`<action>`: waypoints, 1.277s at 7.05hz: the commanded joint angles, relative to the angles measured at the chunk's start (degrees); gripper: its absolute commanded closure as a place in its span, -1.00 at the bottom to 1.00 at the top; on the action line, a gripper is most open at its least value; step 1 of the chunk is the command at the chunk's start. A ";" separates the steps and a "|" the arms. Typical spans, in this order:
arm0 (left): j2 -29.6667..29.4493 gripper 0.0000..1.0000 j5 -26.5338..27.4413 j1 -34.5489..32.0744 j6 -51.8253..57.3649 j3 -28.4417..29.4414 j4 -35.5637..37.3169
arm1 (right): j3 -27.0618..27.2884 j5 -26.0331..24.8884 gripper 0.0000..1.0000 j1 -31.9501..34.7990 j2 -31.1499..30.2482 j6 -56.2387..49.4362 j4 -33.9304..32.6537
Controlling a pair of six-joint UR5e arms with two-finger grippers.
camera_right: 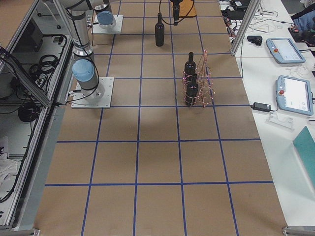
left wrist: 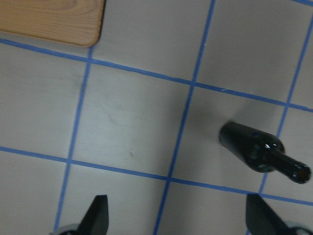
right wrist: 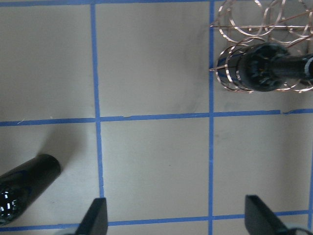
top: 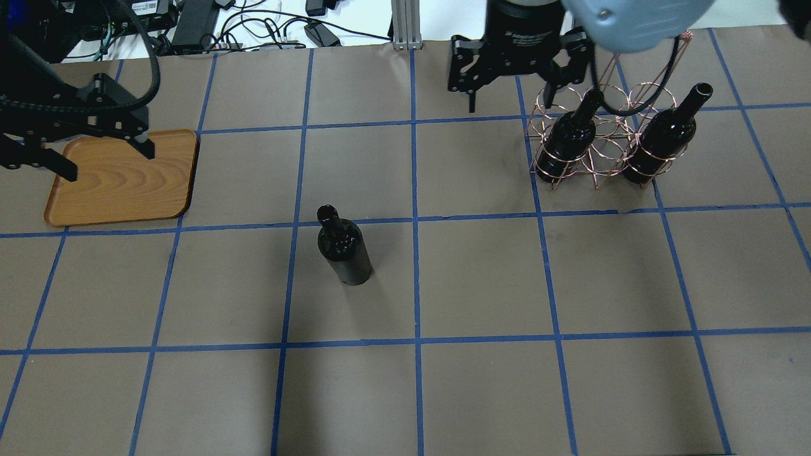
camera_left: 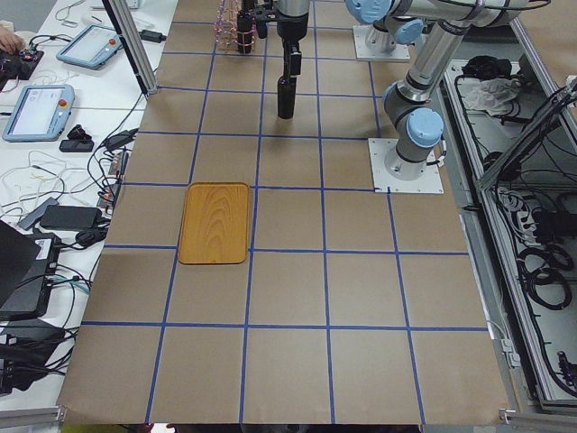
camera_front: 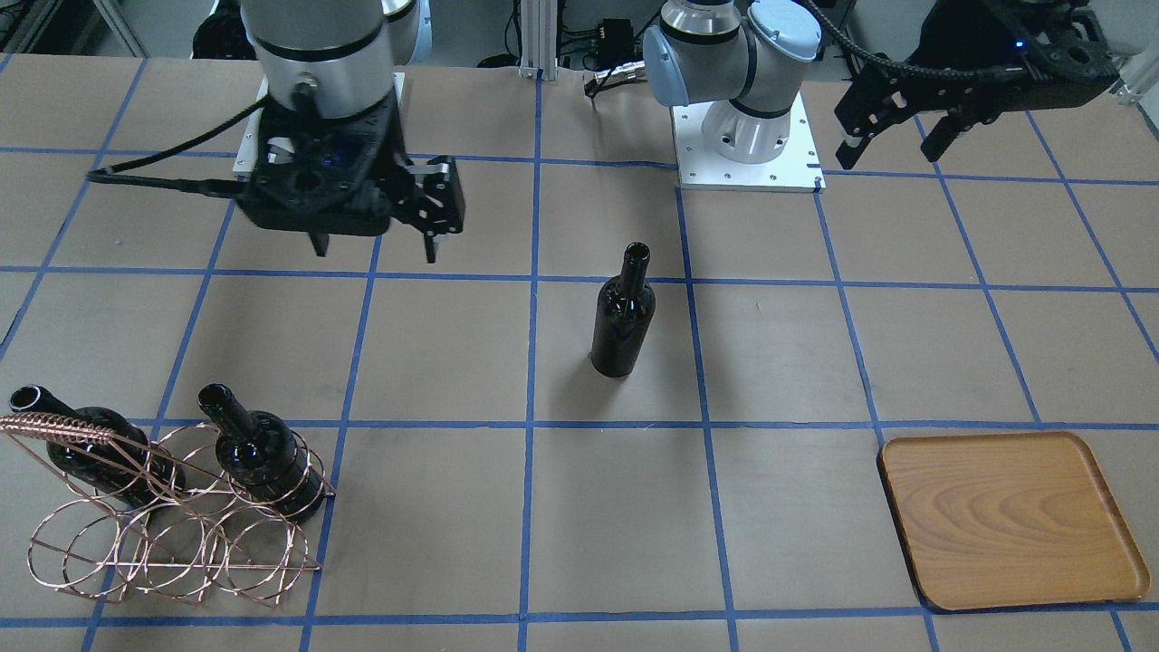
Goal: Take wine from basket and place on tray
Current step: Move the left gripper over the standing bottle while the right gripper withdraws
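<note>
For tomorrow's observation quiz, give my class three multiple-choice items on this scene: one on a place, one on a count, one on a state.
1. The wine outside the basket stands:
A. on the table, off the tray
B. in a gripper
C. across the basket's handle

2. How many bottles are in the basket?
A. one
B. two
C. three

3. The left gripper is:
A. shut on the wine
B. shut on the tray
C. open, holding nothing

Answers: 1 A, it stands upright on the table; 2 B, two bottles rest in the loops; 3 C, its fingers are spread with nothing between.
</note>
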 commanded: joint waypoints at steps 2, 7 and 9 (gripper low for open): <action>-5.21 -0.99 6.37 -17.62 -14.20 -4.86 10.50 | 1.86 -0.08 -1.00 -4.71 -1.95 -4.15 0.32; -11.64 -1.00 5.80 -23.21 -19.58 -6.56 15.76 | 2.57 0.45 -1.00 -4.71 -2.04 -4.41 -2.76; -13.05 -1.00 5.79 -23.21 -19.49 -7.00 17.06 | 2.57 0.36 -1.00 -4.71 -2.04 -4.41 -2.93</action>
